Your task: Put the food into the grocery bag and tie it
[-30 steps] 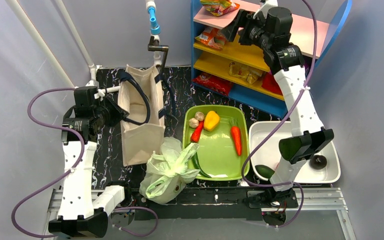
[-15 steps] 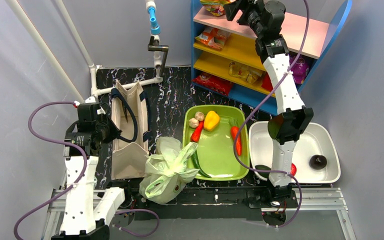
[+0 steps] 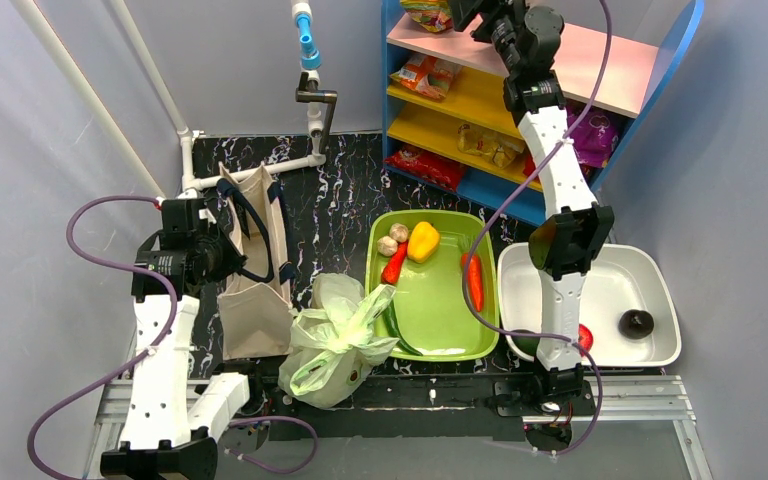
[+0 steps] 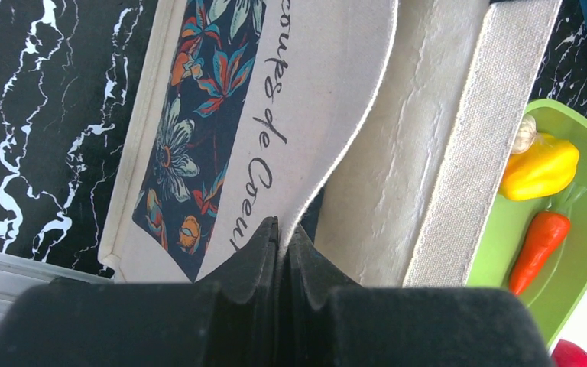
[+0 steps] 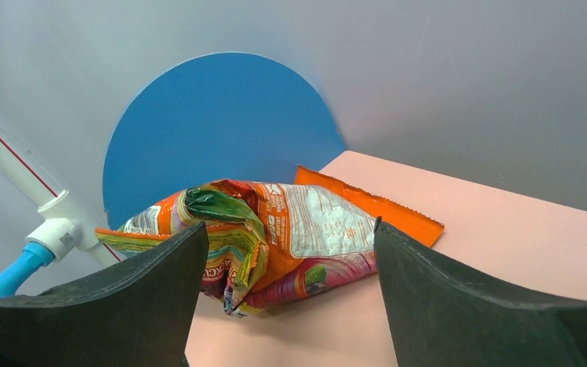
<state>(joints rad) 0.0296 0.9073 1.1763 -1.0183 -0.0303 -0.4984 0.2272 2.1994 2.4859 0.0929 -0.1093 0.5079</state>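
Note:
The pale-green plastic grocery bag [image 3: 338,340] lies crumpled at the table's near edge, with no gripper on it. My left gripper [image 3: 212,256] [image 4: 283,229] is shut on the rim of the beige canvas tote [image 3: 255,262] [image 4: 397,130]. High at the back, my right gripper [image 3: 468,12] [image 5: 289,229] hangs open over the pink top shelf [image 5: 504,252]. An orange crinkly snack packet [image 5: 306,222] [image 3: 430,12] lies just ahead, framed by the two fingers. A yellow pepper [image 3: 422,240], a carrot [image 3: 473,282] and a red chilli [image 3: 394,265] lie in the green tray [image 3: 440,320].
The blue shelf unit holds more packets [image 3: 422,72] [image 3: 490,145] on its lower shelves. A white tub [image 3: 660,300] at the right holds a dark round fruit [image 3: 636,323]. White pipes [image 3: 250,172] run behind the tote. The right arm's cable hangs over the tray and tub.
The right arm swung left and reached onto the top shelf, up to the snack packet. The left gripper pulled the tote's rim leftward and nearer, so the tote folded narrower.

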